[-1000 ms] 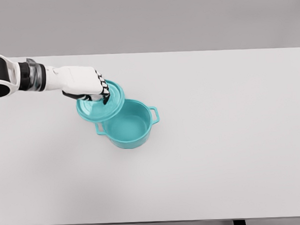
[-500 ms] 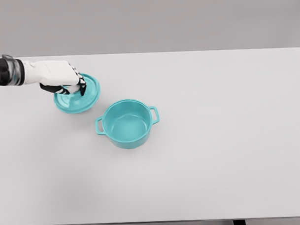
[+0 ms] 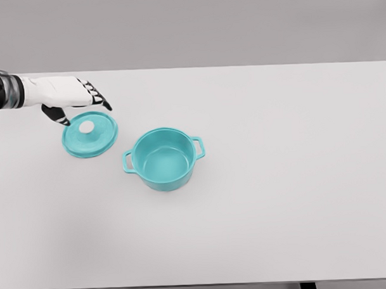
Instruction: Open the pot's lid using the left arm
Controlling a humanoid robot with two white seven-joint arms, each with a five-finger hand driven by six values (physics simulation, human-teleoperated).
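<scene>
A wide, pale grey surface [image 3: 277, 198] fills most of my view, running back to a plain grey wall. On it, left of the middle, stands the teal pot [image 3: 163, 159], upright and uncovered, so that I look straight down into its bare inside; one loop handle sticks out at its upper right, another at its lower left. My left arm [image 3: 13, 92] comes in from the left edge, white with a dark and metallic band at the wrist, reaching along the far part of the surface. To the left of the pot and clearly apart from it lies the teal lid [image 3: 89, 135], flat on the surface with its right side up. My left hand [image 3: 74, 98] hovers just above the lid's far edge with fingers spread and holding nothing, the dark-tipped fingers [image 3: 97, 97] pointing right and the thumb hanging down toward the lid's rim. Smallest of all is the white round knob [image 3: 86, 127] at the centre of the lid, uncovered by my hand.
</scene>
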